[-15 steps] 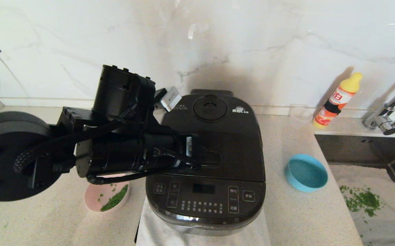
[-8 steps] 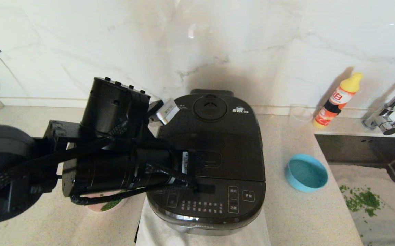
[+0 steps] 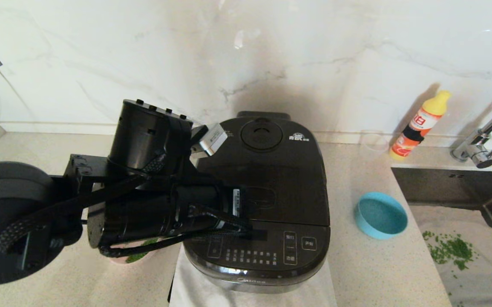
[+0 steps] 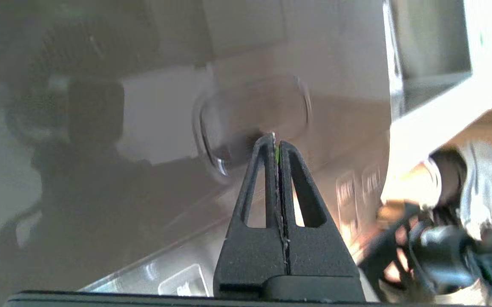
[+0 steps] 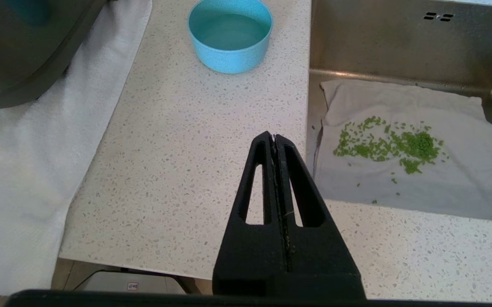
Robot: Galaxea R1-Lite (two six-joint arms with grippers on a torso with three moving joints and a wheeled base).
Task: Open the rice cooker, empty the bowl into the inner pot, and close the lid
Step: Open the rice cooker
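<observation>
The black rice cooker stands mid-counter on a white towel. Its lid is down, so the inner pot is hidden. My left arm reaches over the cooker's left side and hides its own fingers in the head view. In the left wrist view my left gripper is shut and empty, tips at the edge of the oblong latch button. A pink bowl of green bits sits mostly hidden under that arm. My right gripper is shut and empty over the counter's front edge beside the sink.
An empty blue bowl stands right of the cooker, also in the right wrist view. A sink holds a cloth with green bits. A yellow bottle, clear cup and faucet stand at the back right.
My left arm swung left and toward the front, then came back a little to the right over the lid. The lid stays down.
</observation>
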